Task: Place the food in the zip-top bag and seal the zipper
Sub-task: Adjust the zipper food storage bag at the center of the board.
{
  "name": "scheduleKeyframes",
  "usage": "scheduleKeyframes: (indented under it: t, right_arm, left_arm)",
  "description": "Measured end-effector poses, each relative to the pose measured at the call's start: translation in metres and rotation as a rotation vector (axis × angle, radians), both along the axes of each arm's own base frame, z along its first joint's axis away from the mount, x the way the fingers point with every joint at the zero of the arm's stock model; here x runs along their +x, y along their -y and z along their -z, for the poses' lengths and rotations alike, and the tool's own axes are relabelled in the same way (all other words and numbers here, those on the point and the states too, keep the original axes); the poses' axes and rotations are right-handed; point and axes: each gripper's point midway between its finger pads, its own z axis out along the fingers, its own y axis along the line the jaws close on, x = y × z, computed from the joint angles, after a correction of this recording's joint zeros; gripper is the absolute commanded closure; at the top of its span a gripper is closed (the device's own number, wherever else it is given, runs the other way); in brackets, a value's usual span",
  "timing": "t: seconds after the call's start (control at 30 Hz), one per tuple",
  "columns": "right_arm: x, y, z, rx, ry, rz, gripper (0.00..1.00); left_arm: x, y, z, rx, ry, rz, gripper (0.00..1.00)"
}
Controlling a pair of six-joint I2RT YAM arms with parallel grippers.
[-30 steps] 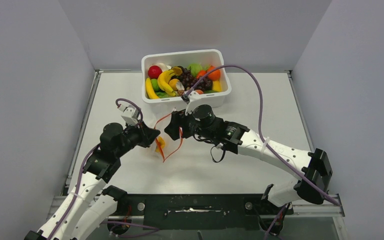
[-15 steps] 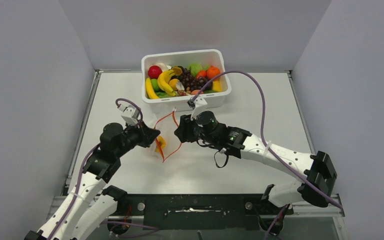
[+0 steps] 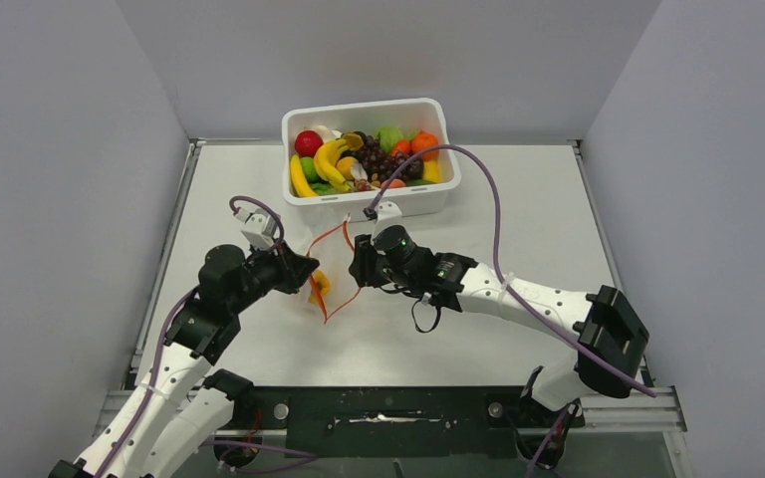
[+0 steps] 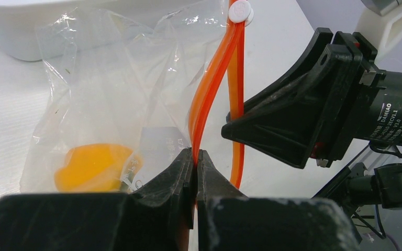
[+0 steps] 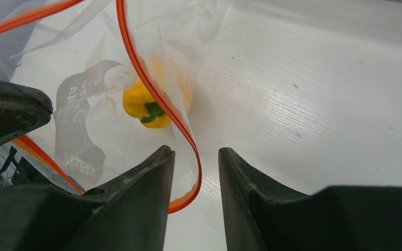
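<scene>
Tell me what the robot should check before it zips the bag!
1. Left end effector pinching the zipper: ok, shut tight on the strip.
2. Right end effector gripping the zipper: not ok, the strip runs between its jaws but they stand apart.
3. Pepper inside the bag: ok.
4. Bag mouth closed: not ok, the two strips gape apart.
5. All food bagged: not ok, most of it sits in the tub.
</scene>
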Motion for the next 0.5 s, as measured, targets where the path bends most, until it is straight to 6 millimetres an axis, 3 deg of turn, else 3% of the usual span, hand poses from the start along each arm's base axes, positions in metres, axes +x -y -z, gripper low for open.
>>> scheduleKeyframes:
  t: [0.1, 0.27, 0.5]
  right_arm:
    - [0.004, 0.001, -0.001, 0.007, 0.011, 0.01, 1.0]
    - [0.008, 0.013, 0.001, -0.009, 0.021, 0.042, 1.0]
    - [0.005, 0.035, -0.038, 0.053, 0.097, 0.088, 1.0]
  left_arm:
    - [0.0, 0.0, 0.0, 0.0, 0.0, 0.0, 1.0]
    - [0.003, -0.006, -0.001, 0.01, 0.007, -0.039, 1.0]
    - [0.017, -0.038, 0.001, 0.08, 0.006, -0.228, 1.0]
